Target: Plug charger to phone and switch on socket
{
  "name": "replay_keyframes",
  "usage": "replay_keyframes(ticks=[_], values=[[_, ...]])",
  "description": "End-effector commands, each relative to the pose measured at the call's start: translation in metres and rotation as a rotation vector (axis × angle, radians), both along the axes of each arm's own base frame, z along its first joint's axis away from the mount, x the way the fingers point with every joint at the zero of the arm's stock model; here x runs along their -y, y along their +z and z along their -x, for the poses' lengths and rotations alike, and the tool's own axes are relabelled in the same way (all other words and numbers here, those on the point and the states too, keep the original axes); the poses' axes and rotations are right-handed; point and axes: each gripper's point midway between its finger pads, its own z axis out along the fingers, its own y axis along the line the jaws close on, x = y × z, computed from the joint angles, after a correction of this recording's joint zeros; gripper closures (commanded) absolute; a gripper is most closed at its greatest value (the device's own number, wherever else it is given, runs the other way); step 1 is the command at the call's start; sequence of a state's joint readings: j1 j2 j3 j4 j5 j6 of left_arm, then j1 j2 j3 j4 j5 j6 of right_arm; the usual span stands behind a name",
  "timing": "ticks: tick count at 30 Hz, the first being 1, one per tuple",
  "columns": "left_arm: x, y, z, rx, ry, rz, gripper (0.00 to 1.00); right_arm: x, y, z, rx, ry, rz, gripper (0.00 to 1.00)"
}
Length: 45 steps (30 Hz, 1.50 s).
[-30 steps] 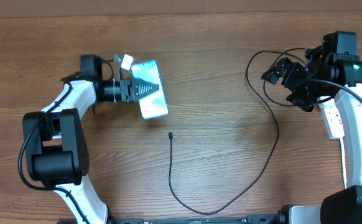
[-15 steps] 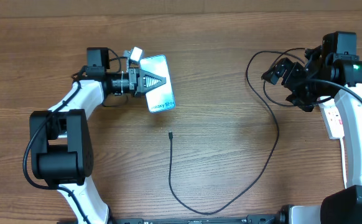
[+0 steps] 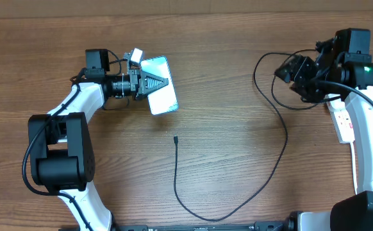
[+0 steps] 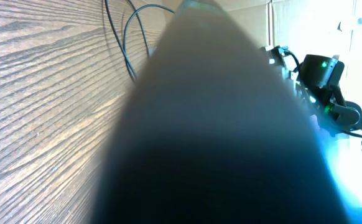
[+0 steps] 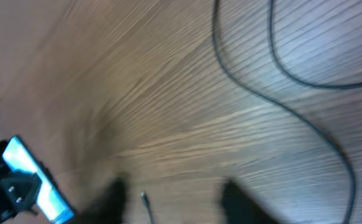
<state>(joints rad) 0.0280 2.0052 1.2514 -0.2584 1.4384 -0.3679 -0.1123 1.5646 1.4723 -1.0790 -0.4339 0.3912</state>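
Black fingers of your left gripper [image 3: 163,81] are clamped on the phone [image 3: 164,99], near the worktop's far edge, left of centre. Your right gripper [image 5: 175,200] has its fingers [image 5: 114,194] apart over bare wood, holding nothing. Only overhead shows most of the charger [image 3: 176,168] curling mid-worktop; a dark blur fills most of the left wrist view.

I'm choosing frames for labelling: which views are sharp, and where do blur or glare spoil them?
Overhead: sharp, evenly lit; the charger crisp, the phone screen washed pale by glare. Left wrist: a dark defocused shape fills the centre, right edge blown out. Right wrist: motion-blurred throughout.
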Motion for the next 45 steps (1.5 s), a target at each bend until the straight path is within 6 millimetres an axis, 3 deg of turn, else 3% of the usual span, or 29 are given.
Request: replay_keyframes(ticks=[1, 10, 19, 23, 27, 34, 45], values=[[-0.002, 0.007, -0.001, 0.002, -0.004, 0.021, 0.96, -0.028, 0.002, 0.006, 0.007, 0.09, -0.017, 0.96], [-0.009, -0.001, -0.008, 0.002, 0.039, -0.03, 0.96, -0.122, -0.053, 0.054, -0.104, 0.376, 0.075, 0.96], [-0.009, -0.008, -0.012, -0.01, 0.064, -0.068, 0.96, -0.179, -0.117, 0.08, -0.172, 0.491, 0.232, 0.96], [-0.008, -0.013, -0.013, -0.024, 0.075, -0.094, 0.95, -0.205, -0.139, 0.091, -0.194, 0.571, 0.249, 0.88], [-0.003, -0.017, -0.014, -0.029, 0.08, -0.121, 0.96, -0.226, -0.159, 0.098, -0.194, 0.625, 0.271, 0.65], [0.0, -0.02, -0.014, -0.03, 0.08, -0.136, 0.96, -0.252, -0.168, 0.1, -0.138, 0.63, 0.296, 0.6], [-0.004, -0.02, -0.015, -0.029, 0.089, -0.137, 0.96, -0.271, -0.168, 0.098, -0.079, 0.523, 0.332, 0.61]])
